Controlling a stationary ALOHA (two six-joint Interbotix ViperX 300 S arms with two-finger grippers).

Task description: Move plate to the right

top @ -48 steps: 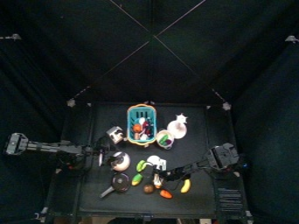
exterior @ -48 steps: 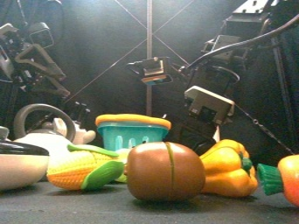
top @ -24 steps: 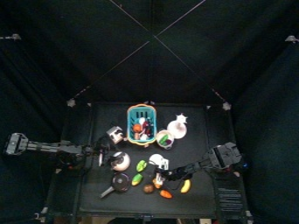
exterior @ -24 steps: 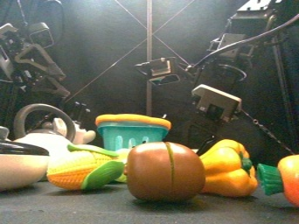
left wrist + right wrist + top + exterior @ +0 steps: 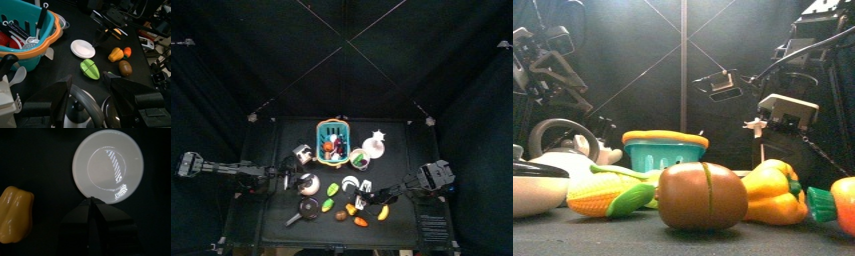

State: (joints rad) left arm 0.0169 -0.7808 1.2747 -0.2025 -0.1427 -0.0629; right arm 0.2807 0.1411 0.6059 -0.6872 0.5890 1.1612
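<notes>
Small plain white round plate [image 5: 109, 165] flat on black desk [image 5: 40, 158], rim pinched by right tool [image 5: 93, 204]. Yellow plastic pepper [image 5: 15, 213] just beside. Left tool [image 5: 85, 86] spread wide, well apart.

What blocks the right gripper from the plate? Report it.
Nothing visible. The right gripper sits at the rim of the plate with no object between; the pepper lies apart, off to one side.
</notes>
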